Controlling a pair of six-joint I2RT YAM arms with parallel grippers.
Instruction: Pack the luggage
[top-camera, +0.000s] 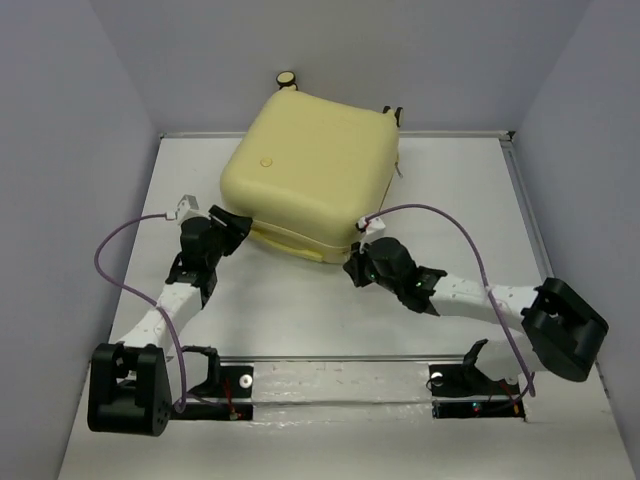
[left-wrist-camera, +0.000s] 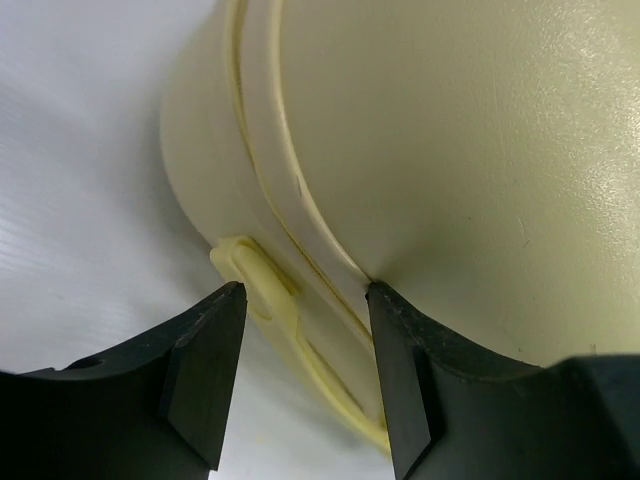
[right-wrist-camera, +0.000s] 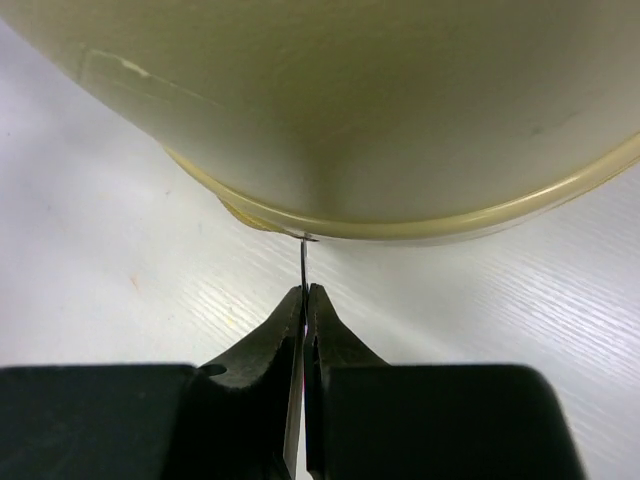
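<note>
Right gripper (right-wrist-camera: 304, 292), pinching what seems a thin dark zipper pull (right-wrist-camera: 302, 262), should trace the pale yellow hard-shell suitcase (top-camera: 310, 165) seam (right-wrist-camera: 480, 222); spread left gripper (left-wrist-camera: 305, 292) should brace it.

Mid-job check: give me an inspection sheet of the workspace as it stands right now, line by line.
Surface: white table, bare where it shows.
Job's things: luggage, pale yellow, lid down, lying flat at the far middle.
Clutter: nothing seen.
Grippers: left gripper open at the luggage's near-left corner, a cream tab between its jaws; right gripper shut on a thin dark tab at the near-right seam.
Cables: purple cables loop off both arms.
Surroundings: plain grey walls on three sides.
</note>
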